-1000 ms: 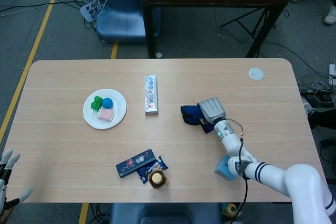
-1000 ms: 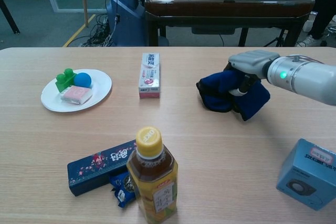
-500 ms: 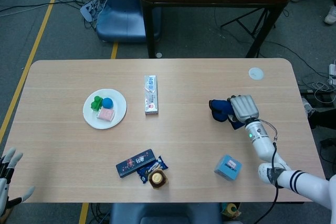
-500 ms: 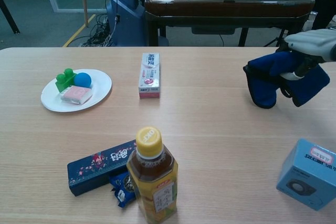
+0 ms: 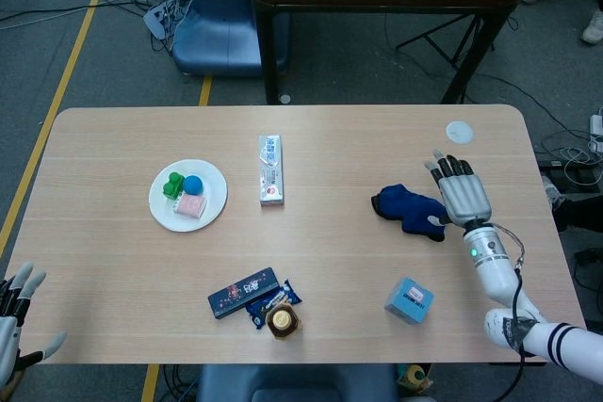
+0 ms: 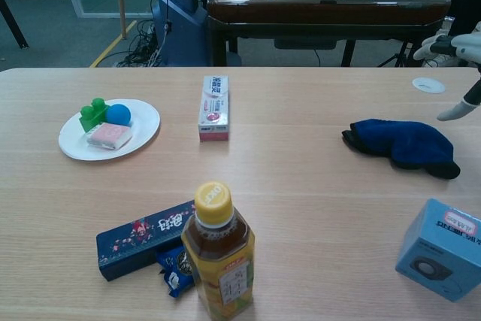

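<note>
A dark blue cloth [image 5: 409,211] [image 6: 400,143] lies crumpled on the right side of the wooden table [image 5: 339,261]. My right hand [image 5: 462,193] [image 6: 460,73] hovers just right of the cloth with its fingers spread and nothing in it. Only its fingers, thumb and part of the palm show at the right edge of the chest view. My left hand [image 5: 14,313] shows at the bottom left corner of the head view, partly over the table's edge, fingers apart and empty.
A white plate [image 5: 215,206] [image 6: 144,126] holds a green block, a blue ball and a pink piece. A toothpaste box [image 5: 270,168], a dark snack box [image 5: 243,292], a tea bottle [image 6: 218,255], a light blue box [image 5: 409,299] and a round white disc [image 5: 459,132] lie about.
My right hand carried the blue cloth to the right, let it go and opened. The cloth now lies flat on the table. My left hand barely moved.
</note>
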You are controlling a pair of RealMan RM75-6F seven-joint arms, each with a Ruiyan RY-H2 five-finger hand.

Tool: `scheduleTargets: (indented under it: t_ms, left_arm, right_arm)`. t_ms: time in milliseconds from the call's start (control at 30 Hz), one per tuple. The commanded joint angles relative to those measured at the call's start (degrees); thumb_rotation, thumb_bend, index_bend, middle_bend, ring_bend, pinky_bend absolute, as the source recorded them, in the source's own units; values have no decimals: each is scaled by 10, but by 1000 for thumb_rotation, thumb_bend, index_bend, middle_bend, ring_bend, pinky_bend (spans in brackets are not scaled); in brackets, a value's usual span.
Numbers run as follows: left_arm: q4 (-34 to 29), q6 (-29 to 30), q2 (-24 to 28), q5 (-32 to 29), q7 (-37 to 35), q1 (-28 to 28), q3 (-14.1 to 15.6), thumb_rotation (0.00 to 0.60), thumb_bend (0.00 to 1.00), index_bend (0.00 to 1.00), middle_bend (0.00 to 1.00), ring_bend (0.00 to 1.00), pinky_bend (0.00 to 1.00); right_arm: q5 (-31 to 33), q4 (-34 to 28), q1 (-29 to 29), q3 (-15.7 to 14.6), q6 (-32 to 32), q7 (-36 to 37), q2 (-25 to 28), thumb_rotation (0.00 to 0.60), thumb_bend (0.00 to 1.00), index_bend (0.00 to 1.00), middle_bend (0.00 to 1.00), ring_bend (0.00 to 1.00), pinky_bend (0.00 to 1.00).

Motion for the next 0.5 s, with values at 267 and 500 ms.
scheduleTargets:
  t_ms: [267, 500]
  left_arm:
    - [-3, -5, 3, -2, 5, -7, -4, 600, 168, 99, 0, 21, 12]
    - [-8, -13, 0, 3, 13, -16, -5, 600, 168, 99, 0, 21, 12]
  right_arm:
    - [-98, -110, -99, -36, 145, 28, 73, 600, 0, 0, 88, 38, 83]
    - [-168, -171, -177, -77, 238, 38, 112, 600, 0, 0, 120, 43, 86]
